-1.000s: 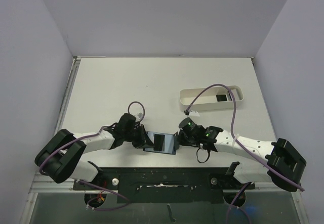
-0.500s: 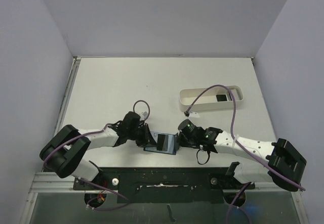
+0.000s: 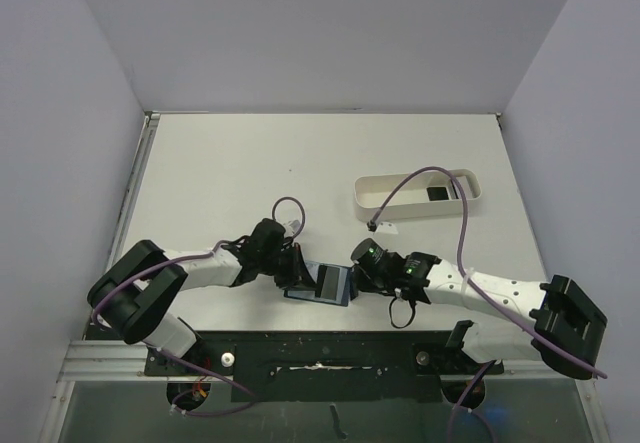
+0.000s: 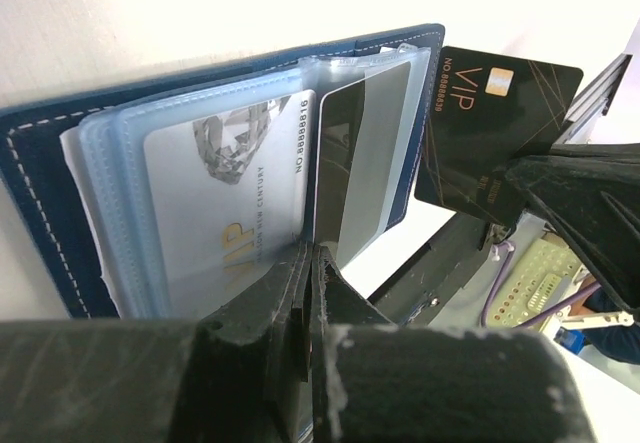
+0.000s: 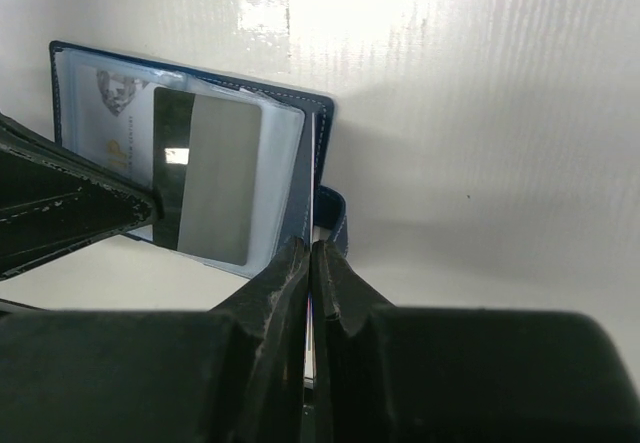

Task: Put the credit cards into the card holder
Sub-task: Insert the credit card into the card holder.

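The step in hand is feeding one card into the open card holder (image 3: 318, 288), which lies low in the middle of the overhead frame between the two arms. In the left wrist view its navy cover (image 4: 60, 193) fills the left half, with its clear sleeves fanned out. One sleeve already carries a dark card (image 4: 340, 163).

The left gripper (image 4: 308, 258) has its fingers pressed together on the lower edge of a sleeve leaf, seemingly holding the card holder open. The right gripper (image 5: 308, 253) is clamped on a black card (image 4: 490, 133), which is seen edge-on in its own view and sits just beside the card holder's right edge in the upper right of the left wrist frame. Another dark card (image 3: 437, 193) waits in the white tray (image 3: 372, 195), right of centre.

The next move likely calls for lining the black card's leading edge up with a free sleeve mouth and sliding it leftward while the leaf stays pinned. A tilted card would probably catch on the plastic.

Compared with a second ago, the left gripper (image 3: 293, 273) has shifted rightward in the frame and the card holder sits slightly more to the right. The right gripper (image 3: 357, 275) is nearly where it was.
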Tool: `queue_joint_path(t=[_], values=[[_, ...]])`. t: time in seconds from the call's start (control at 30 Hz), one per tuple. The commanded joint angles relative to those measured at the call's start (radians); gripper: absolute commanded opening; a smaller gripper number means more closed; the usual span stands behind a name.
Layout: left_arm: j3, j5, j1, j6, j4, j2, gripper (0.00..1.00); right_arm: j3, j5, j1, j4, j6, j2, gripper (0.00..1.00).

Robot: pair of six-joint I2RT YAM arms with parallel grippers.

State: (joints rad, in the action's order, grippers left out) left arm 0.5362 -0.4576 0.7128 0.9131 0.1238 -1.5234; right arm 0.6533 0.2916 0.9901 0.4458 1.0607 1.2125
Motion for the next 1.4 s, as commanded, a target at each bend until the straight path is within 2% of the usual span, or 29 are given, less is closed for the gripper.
queue_joint_path(t=[0.0, 0.33, 0.67, 0.8, 0.9, 1.03, 1.37], values=[[0.043, -0.002, 0.004, -0.035, -0.009, -0.002, 0.0, 0.031, 0.064, 0.01, 0.054, 0.033, -0.05, 0.0], [0.067, -0.049, 0.017, -0.039, 0.023, -0.05, 0.0, -0.006, 0.047, 0.022, -0.03, 0.052, -0.012, 0.0], [0.108, -0.029, 0.031, -0.052, 0.001, -0.076, 0.0, -0.023, 0.055, 0.023, -0.048, 0.058, -0.001, 0.0], [0.115, 0.04, 0.031, -0.044, -0.046, -0.029, 0.26, -0.021, 0.075, 0.024, -0.011, 0.063, -0.035, 0.0], [0.117, 0.072, 0.031, -0.033, -0.054, 0.015, 0.36, -0.025, 0.095, 0.023, 0.011, 0.067, -0.069, 0.0], [0.117, 0.092, 0.031, -0.023, -0.047, 0.037, 0.41, -0.036, 0.093, 0.024, 0.004, 0.071, -0.083, 0.0], [0.089, 0.085, 0.033, 0.005, 0.048, -0.021, 0.45, -0.056, 0.066, 0.025, -0.093, 0.05, -0.039, 0.0]])
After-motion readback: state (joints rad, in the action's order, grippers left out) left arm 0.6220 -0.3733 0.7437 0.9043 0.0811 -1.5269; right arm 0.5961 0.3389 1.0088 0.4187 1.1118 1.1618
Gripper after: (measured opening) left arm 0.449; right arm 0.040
